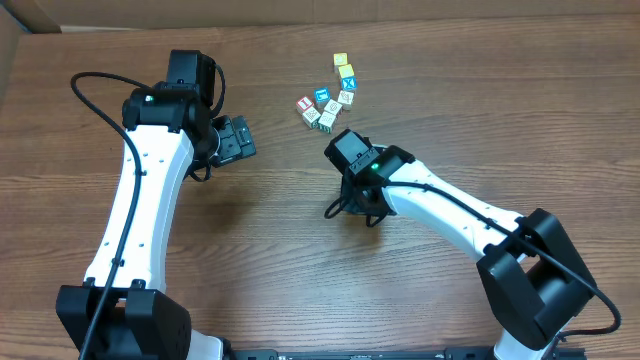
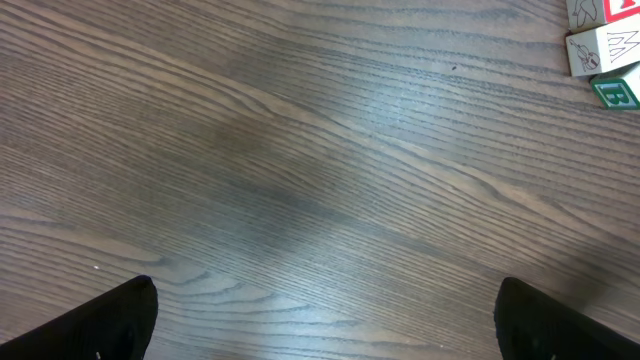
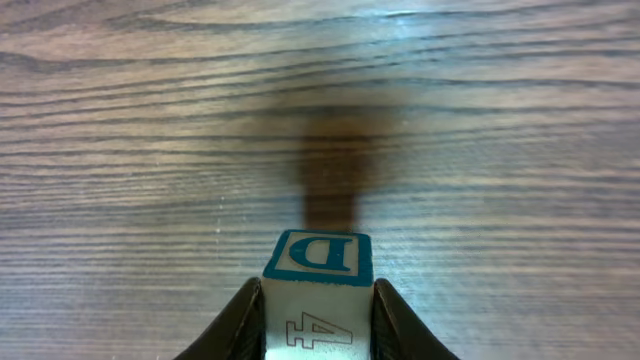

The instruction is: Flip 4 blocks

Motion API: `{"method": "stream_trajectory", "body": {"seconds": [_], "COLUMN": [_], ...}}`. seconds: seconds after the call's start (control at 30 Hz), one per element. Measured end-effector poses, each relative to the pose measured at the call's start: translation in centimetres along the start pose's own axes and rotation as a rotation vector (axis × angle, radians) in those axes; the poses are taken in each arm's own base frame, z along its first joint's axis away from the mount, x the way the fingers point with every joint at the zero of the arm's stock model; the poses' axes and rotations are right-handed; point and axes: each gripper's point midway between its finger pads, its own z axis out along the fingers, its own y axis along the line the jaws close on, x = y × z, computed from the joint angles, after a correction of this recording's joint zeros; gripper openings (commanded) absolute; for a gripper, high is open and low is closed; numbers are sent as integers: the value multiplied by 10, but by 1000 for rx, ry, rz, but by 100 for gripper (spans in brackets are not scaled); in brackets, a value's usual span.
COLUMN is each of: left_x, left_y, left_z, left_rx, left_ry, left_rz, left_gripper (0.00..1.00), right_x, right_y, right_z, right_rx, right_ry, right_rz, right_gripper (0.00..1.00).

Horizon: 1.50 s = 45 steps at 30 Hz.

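wooden block [image 3: 318, 272] (4 up) pinched inside right gripper [image 3: 318, 305]

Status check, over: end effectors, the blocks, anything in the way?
Left end effector open, over bare table. Right end effector shut on D block. Other blocks clustered nearby. No obstruction seen.

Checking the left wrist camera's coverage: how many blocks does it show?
3, cropped at the top right corner: red-edged block uppermost, pale block below it, green-bordered block lowest. Others may lie outside.
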Motion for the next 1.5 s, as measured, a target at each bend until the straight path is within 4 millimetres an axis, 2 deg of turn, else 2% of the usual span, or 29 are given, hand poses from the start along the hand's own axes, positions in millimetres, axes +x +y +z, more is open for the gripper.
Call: {"method": "stream_trajectory", "body": {"seconds": [0.6, 0.8, 1.0, 1.1, 1.2, 1.33, 1.4, 1.5], "left_x": [0, 0, 0, 0, 0, 0, 0, 0], "left_y": [0, 0, 0, 0, 0, 0, 0, 0], "left_z": [0, 0, 0, 0, 0, 0, 0, 0], "left_rx": [0, 0, 0, 0, 0, 0, 0, 0], "left_ry": [0, 0, 0, 0, 0, 0, 0, 0], "left_rz": [0, 0, 0, 0, 0, 0, 0, 0], "left_gripper": [100, 100, 100, 100, 100, 100, 100, 100], "right_x": [5, 5, 5, 5, -11, -54, -77, -105], "right_y": [-3, -3, -3, -4, 7, 22, 17, -6], "right_z": [18, 18, 17, 11, -7, -42, -56, -63], "right_rx": [-15, -16, -14, 0, -19, -81, -99, -102], "right_ry": [-20, -21, -20, -4, -26, -111, -148, -171], "right_rz": [-14, -32, -50, -85, -105, -78, -41, 18], "right_gripper": [24, 46, 58, 74, 79, 81, 83, 90]}}
